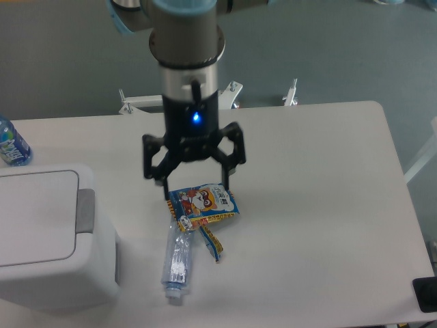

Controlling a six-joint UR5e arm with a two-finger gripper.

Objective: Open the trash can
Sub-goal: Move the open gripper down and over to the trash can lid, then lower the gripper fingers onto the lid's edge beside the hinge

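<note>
the large boxy white plastic trash can (48, 239) sits at the table's left edge, its flat lid shut and its grey push tab (85, 210) facing right. the black two-finger gripper (194, 188) hangs wide open and empty above a colourful snack packet (202, 206), well right of the tab. i judge this the approach step; next it must reach the tab and press.

This looks like a robotics lab. A plain white bench (321, 171) fills most of the frame, and an industrial arm (186, 61) stands on a white pedestal bolted behind it at upper centre. Grey floor (61, 61) lies beyond. Staged litter sits on the bench: a snack wrapper (202, 205) and crushed bottle (177, 262).
</note>
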